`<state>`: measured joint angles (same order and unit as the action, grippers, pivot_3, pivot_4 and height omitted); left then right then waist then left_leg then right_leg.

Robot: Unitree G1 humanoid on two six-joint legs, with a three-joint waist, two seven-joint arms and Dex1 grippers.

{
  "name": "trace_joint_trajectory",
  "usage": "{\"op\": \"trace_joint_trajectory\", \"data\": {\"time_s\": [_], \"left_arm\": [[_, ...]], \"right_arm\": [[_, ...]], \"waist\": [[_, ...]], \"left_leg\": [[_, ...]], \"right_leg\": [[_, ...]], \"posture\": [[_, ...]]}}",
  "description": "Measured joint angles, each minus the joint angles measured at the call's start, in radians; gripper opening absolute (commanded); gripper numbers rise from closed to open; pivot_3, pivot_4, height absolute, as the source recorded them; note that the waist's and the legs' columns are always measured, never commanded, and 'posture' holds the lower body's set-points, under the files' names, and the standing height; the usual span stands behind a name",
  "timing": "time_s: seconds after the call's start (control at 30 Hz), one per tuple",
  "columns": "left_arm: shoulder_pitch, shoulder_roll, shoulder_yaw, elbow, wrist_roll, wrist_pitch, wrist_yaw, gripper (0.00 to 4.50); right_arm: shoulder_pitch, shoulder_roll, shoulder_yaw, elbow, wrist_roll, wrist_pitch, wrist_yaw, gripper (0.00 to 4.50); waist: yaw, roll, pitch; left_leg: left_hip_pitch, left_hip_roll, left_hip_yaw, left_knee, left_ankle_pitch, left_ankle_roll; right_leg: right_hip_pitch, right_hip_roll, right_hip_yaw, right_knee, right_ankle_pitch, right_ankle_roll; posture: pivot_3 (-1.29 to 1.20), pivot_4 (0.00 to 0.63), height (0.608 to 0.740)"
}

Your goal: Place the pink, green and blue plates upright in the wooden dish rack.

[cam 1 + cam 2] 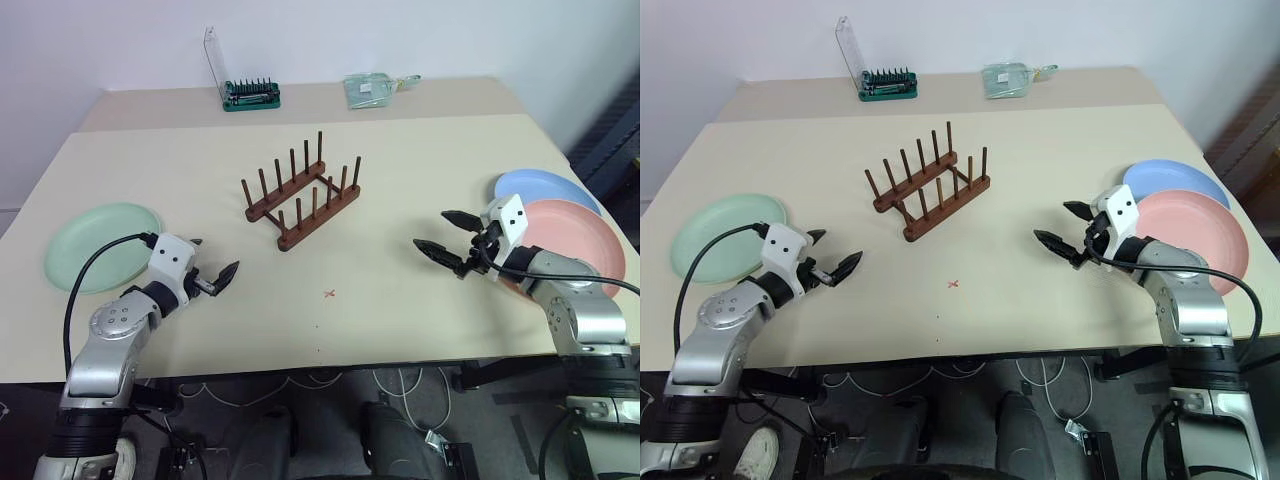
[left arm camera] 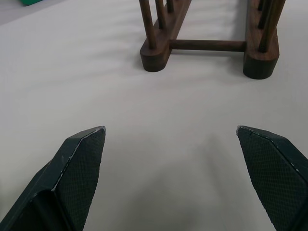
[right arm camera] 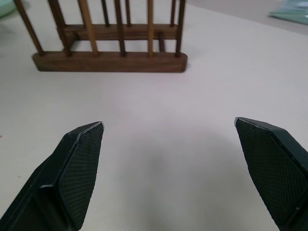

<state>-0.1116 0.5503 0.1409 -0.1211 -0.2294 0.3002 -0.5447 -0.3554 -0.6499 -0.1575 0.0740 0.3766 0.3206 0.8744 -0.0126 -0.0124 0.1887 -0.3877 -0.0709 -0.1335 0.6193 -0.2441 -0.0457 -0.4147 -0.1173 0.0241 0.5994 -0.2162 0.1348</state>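
Note:
The wooden dish rack (image 1: 302, 196) stands with no plate in it at the middle of the table, its pegs upright. On the table's left side the green plate (image 1: 95, 245) lies flat. At the right, the pink plate (image 1: 575, 240) lies flat and overlaps the blue plate (image 1: 545, 188) behind it. My left gripper (image 1: 216, 255) hovers open just right of the green plate, pointing toward the rack (image 2: 207, 45). My right gripper (image 1: 431, 229) is open too, left of the pink plate, aimed at the rack (image 3: 110, 61). Nothing sits between either pair of fingers.
A green tool holder with a clear lid (image 1: 250, 93) and a clear packet (image 1: 370, 88) sit at the table's far edge. A small red mark (image 1: 329, 293) is on the tabletop in front of the rack. Bare table (image 1: 400, 180) surrounds the rack.

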Motion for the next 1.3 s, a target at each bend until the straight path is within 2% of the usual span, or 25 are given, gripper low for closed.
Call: {"op": "trace_joint_trajectory", "data": {"time_s": [0.3, 0.43, 0.53, 0.7, 0.97, 1.17, 1.27, 1.3], "left_arm": [[-0.009, -0.003, -0.006, 0.000, 0.001, 0.000, -0.005, 4.50], [-0.018, 0.007, -0.025, 0.000, -0.006, 0.011, -0.058, 4.50], [-0.014, 0.029, -0.068, -0.007, -0.023, 0.028, -0.135, 4.50], [-0.078, 0.031, -0.144, 0.032, 0.025, 0.018, -0.157, 4.50], [-0.310, -0.144, -0.275, 0.285, 0.109, -0.017, -0.134, 4.50], [-0.413, -0.216, -0.313, 0.432, 0.153, -0.089, -0.126, 4.50], [-0.431, -0.233, -0.316, 0.465, 0.156, -0.108, -0.127, 3.66], [-0.432, -0.241, -0.316, 0.474, 0.156, -0.117, -0.130, 3.19]], "right_arm": [[0.012, -0.007, -0.007, -0.012, 0.000, 0.020, -0.001, 4.45], [0.040, -0.004, -0.007, -0.053, 0.001, 0.022, -0.002, 4.45], [0.090, 0.004, 0.012, -0.113, 0.001, 0.035, -0.004, 4.45], [0.140, 0.015, 0.057, -0.216, 0.002, 0.057, -0.013, 4.45], [0.211, 0.041, 0.041, -0.298, 0.012, 0.068, -0.074, 4.45], [0.253, 0.044, 0.030, -0.342, 0.014, 0.080, -0.112, 4.45], [0.253, 0.044, 0.030, -0.354, 0.018, 0.084, -0.127, 4.50], [0.254, 0.044, 0.030, -0.359, 0.021, 0.088, -0.132, 4.50]], "waist": [[0.001, 0.000, 0.000], [0.000, 0.000, 0.000], [0.000, 0.000, 0.000], [0.000, 0.000, 0.000], [0.018, 0.001, -0.001], [0.026, 0.002, -0.002], [0.026, 0.002, -0.002], [0.025, 0.002, -0.002]], "left_leg": [[0.000, 0.000, 0.000, 0.000, 0.000, 0.000], [0.000, 0.000, 0.000, 0.000, 0.000, 0.000], [0.000, 0.000, 0.000, 0.000, 0.000, 0.000], [0.000, 0.000, 0.000, 0.003, 0.000, 0.000], [0.000, -0.001, -0.001, 0.009, -0.001, 0.002], [0.000, -0.002, -0.001, 0.011, -0.001, 0.003], [0.000, -0.001, -0.001, 0.011, -0.002, 0.003], [0.000, -0.002, -0.001, 0.011, -0.002, 0.003]], "right_leg": [[0.000, 0.000, 0.000, 0.000, 0.000, 0.000], [0.000, 0.000, 0.000, 0.000, 0.000, 0.000], [0.000, 0.000, 0.000, 0.000, 0.000, 0.000], [0.001, 0.000, 0.000, 0.001, 0.000, 0.000], [0.004, 0.000, -0.001, 0.001, 0.001, 0.001], [0.006, 0.000, -0.001, 0.000, 0.002, 0.002], [0.006, 0.000, -0.001, 0.001, 0.002, 0.003], [0.006, 0.000, -0.001, 0.001, 0.002, 0.003]], "posture": [[0.00, 0.150, 0.740], [0.00, 0.150, 0.740], [0.00, 0.150, 0.740], [0.00, 0.150, 0.740], [0.00, 0.150, 0.740], [0.00, 0.150, 0.740], [0.00, 0.150, 0.740], [0.00, 0.150, 0.740]]}}
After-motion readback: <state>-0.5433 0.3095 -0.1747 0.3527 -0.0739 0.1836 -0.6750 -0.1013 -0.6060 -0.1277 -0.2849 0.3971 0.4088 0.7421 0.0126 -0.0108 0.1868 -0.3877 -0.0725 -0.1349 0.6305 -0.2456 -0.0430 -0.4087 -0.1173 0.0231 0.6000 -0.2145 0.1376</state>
